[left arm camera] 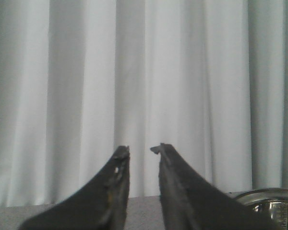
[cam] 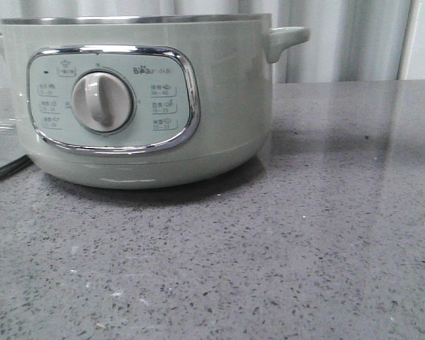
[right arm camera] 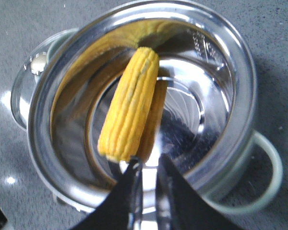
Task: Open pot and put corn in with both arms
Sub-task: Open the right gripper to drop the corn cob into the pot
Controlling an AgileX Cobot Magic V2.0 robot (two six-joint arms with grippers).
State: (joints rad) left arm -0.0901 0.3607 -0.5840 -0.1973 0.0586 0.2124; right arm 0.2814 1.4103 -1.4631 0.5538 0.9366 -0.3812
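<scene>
The pot [cam: 149, 106], a pale grey-green cooker with a grey dial, stands uncovered at the left of the grey counter. From above, its steel rim [right arm camera: 240, 96] rings a shiny bowl. The yellow corn [right arm camera: 129, 108] lies inside on the bottom, mirrored in the steel wall. My right gripper [right arm camera: 146, 160] hovers over the pot's near rim, just short of the cob's stub end. Its jaws stand a little apart with nothing between them. My left gripper [left arm camera: 141, 149] points at the white curtain, open and empty. Neither arm shows in the front view.
A glass lid [right arm camera: 26, 91] lies on the counter beside the pot; its edge also shows as the lid [left arm camera: 273, 201] and the lid [cam: 0, 142]. The lid's dark edge runs off at the left. The pot's side handle [cam: 287, 39] sticks out to the right.
</scene>
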